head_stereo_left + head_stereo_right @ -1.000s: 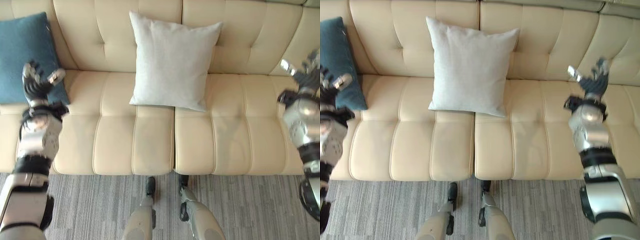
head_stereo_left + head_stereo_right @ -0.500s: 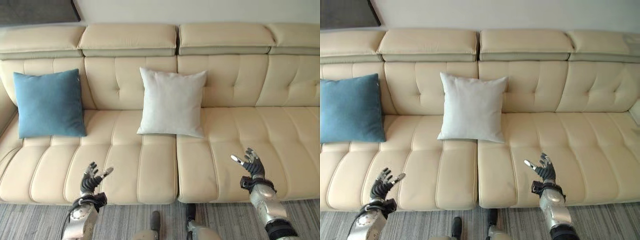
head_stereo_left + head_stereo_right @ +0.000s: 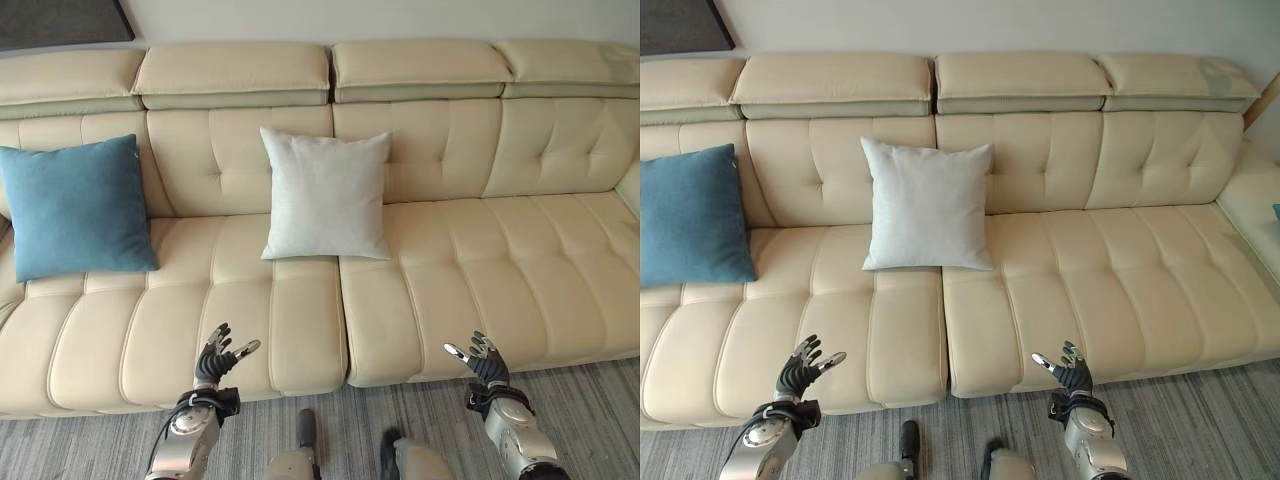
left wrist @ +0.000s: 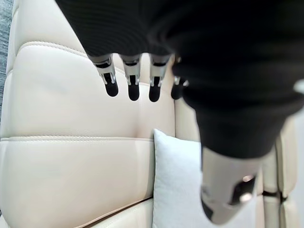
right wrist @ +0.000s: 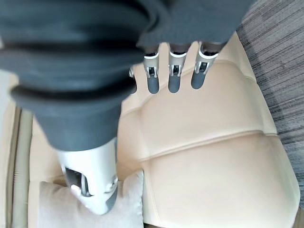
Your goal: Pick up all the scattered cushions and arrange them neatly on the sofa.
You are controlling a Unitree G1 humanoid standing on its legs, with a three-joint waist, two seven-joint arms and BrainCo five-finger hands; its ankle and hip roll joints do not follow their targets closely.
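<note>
Long cream tufted leather sofa (image 3: 450, 290) against a pale wall, grey striped carpet (image 3: 600, 400) in front. Square blue fabric cushion (image 3: 75, 205) propped at its left end, white square cushion (image 3: 325, 195) mid-backrest. Left hand (image 3: 217, 357) and right hand (image 3: 483, 360) spread, empty, near the seat's front edge.

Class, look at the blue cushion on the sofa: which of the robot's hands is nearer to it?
Left. The left hand hovers over the seat's front edge, below and right of the blue cushion; the right hand is far across the sofa.
</note>
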